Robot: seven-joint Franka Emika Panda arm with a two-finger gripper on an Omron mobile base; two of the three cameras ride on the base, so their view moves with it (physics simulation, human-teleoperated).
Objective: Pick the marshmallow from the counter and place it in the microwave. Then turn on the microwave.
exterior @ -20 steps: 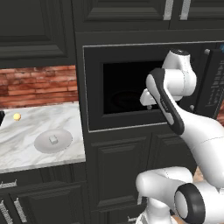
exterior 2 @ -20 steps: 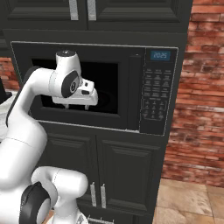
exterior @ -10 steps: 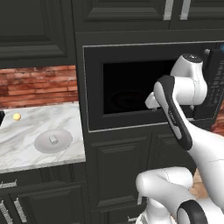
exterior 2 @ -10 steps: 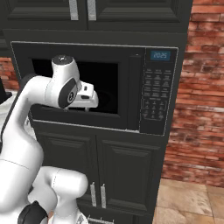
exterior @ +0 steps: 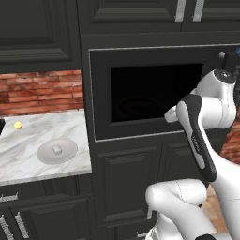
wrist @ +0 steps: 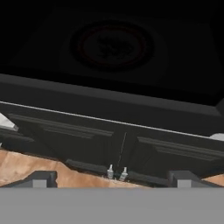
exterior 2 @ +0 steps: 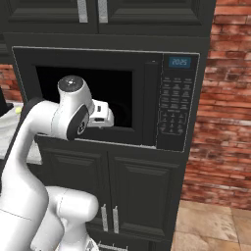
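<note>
Left base view: marshmallow on plate; fingers spread, empty

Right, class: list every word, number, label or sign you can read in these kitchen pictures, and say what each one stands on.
"20:25", roughly: blue digits on the small display at the top of the microwave keypad panel; blurred, so not certain.
Keypad buttons below the display: they carry markings, too small to read.
Nothing else bears readable text.
</note>
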